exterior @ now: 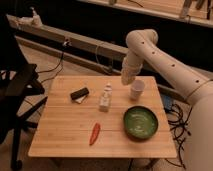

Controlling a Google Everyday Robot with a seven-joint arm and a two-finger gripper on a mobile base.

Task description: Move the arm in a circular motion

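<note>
One arm (165, 62) reaches in from three o'clock, bends, and drops along twelve-to-six to the gripper (128, 79) over the table's (55, 135) far edge. We cannot tell whether it is wide or narrow. A white cup (137, 90) stands just beside it at five o'clock, and we judge any circle must clear that.

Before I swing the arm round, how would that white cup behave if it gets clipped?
The cup looks like a small paper one, so probably light and easily shoved. It stands upright, open end up, so it may tip and roll on the smooth table. The tool hangs close beside it, so contact seems likely.
</note>
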